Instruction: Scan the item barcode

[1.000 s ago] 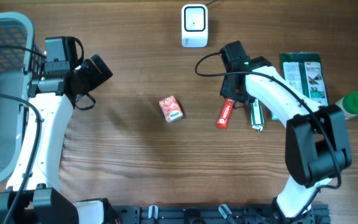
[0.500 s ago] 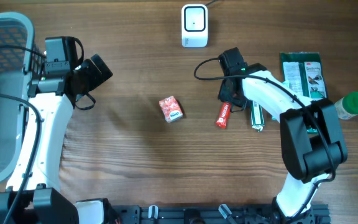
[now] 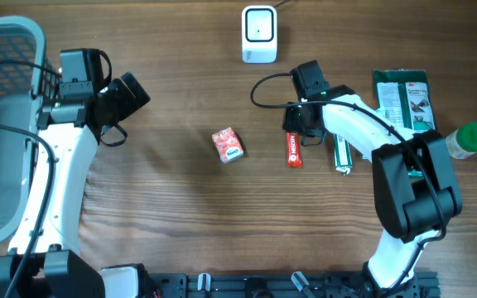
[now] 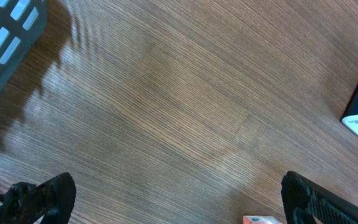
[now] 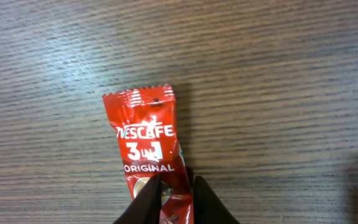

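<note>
Counted on the bench (image 3: pixel 164 232): one white scanner (image 3: pixel 259 33); below it, one red coffee sachet (image 3: pixel 294 151) and one small red box (image 3: pixel 228 144); to its lower right, one green-and-white tube (image 3: pixel 342 155), one green packet (image 3: pixel 406 101), one green-capped bottle (image 3: pixel 469 139); far to its left, one grey basket (image 3: pixel 11 27).

- Overhead: high above the table (image 3: pixel 164 215), facing straight down. It takes in the whole top, from the basket (image 3: pixel 7 26) at the left to the scanner (image 3: pixel 259 33) at the far edge.
- Left wrist: well above the table, tilted down across bare wood, with its fingers (image 4: pixel 36 196) in the lower corners. With overhead it shares the basket's corner, the scanner's edge and a corner of the box (image 4: pixel 260 219).
- Right wrist: very close, facing almost straight down, with its fingers (image 5: pixel 143 200) at the bottom edge. With overhead it shares the sachet (image 5: pixel 146 149).
</note>
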{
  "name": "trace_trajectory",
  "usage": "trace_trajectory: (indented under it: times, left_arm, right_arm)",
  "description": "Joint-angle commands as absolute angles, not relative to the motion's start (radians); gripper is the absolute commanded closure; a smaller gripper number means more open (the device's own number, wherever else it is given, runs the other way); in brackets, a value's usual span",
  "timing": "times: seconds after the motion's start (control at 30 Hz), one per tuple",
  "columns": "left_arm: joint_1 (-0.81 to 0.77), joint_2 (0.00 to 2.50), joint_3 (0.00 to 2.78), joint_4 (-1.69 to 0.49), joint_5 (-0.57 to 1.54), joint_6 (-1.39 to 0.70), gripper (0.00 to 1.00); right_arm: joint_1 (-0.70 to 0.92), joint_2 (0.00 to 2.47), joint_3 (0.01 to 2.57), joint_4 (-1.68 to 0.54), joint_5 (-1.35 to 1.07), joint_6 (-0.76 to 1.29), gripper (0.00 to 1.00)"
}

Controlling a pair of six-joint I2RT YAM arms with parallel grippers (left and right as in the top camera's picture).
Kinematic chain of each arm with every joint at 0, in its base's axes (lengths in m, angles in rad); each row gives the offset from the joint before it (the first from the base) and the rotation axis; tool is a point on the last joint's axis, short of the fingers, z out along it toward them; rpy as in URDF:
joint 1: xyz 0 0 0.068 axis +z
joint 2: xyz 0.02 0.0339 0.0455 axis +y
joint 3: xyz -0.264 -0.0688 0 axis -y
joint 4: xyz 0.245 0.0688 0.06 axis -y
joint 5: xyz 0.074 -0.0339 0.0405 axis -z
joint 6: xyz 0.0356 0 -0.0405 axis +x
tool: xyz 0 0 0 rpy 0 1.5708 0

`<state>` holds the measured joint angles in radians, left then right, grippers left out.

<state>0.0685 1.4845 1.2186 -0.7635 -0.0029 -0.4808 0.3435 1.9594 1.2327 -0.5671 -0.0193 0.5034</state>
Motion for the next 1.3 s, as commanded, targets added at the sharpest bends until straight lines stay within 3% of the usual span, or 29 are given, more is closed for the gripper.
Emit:
trace_trajectory:
  times: [0.0, 0.23, 0.4, 0.77, 1.27]
  left_arm:
    - [0.072, 1.475, 1.227, -0.764, -0.013, -0.479, 0.0]
    - [0.072, 1.475, 1.227, -0.764, -0.013, -0.479, 0.0]
    - [0.072, 1.475, 1.227, -0.764, -0.013, -0.479, 0.0]
    - [0.072, 1.475, 1.227, -0.764, -0.013, -0.48, 0.0]
    - [0.072, 1.475, 1.227, -0.764, -0.013, -0.48, 0.0]
  right_arm:
    - [0.349, 1.924, 1.298, -0.578, -0.036, 0.448, 0.75]
    - [0.349, 1.758, 1.39, -0.754, -0.047, 0.384, 0.61]
    - [0.354, 1.752, 1.353, -0.937, -0.048, 0.395, 0.61]
    - [0.406, 1.781, 1.11, -0.728, -0.088, 0.395, 0.66]
    - [0.425, 1.781, 1.091, -0.697, -0.046, 0.403, 0.69]
